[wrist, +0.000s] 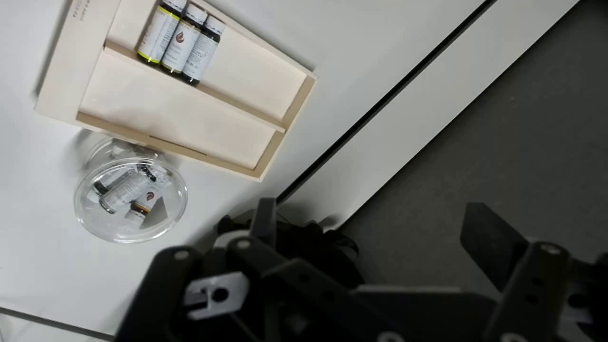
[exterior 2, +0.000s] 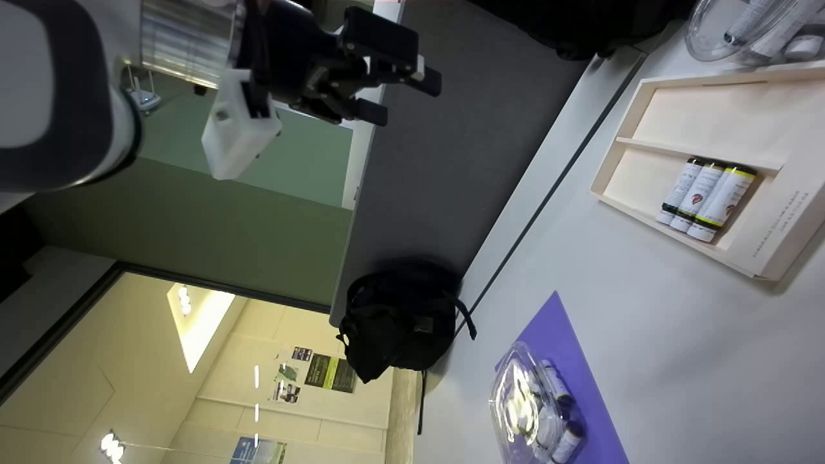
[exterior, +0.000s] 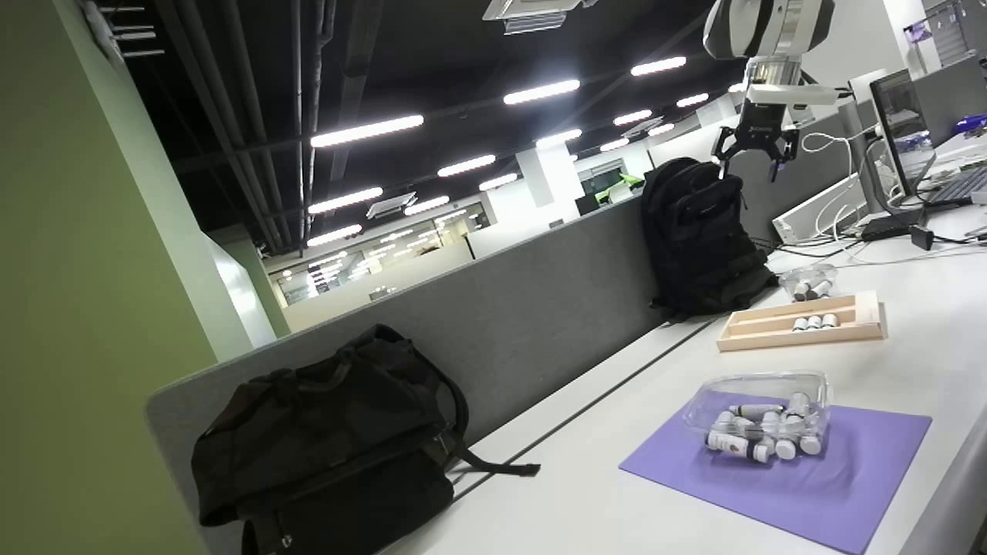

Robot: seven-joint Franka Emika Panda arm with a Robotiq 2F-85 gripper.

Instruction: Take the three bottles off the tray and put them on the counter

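Note:
The three bottles (exterior: 815,322) are small, white-labelled with dark glass and white caps. They lie side by side in one compartment of the light-wood tray (exterior: 802,336). The bottles (exterior 2: 707,198) and the tray (exterior 2: 722,116) also show in an exterior view, and the bottles (wrist: 180,45) and tray (wrist: 175,114) at upper left in the wrist view. The tray rests on the pale counter (exterior: 586,501). My gripper (exterior: 749,173) is high above the counter, apart from the tray. It also shows in an exterior view (exterior 2: 401,98). In the wrist view its fingers (wrist: 373,223) are wide apart with nothing between.
A clear tub (exterior: 756,378) of bottles stands on a purple mat (exterior: 879,478). Another clear tub (wrist: 130,199) with bottles stands beside the tray. One black backpack (exterior: 698,239) leans on the grey divider (exterior: 540,316) behind the tray; another (exterior: 331,439) is farther along. A monitor (exterior: 898,123) and cables stand nearby.

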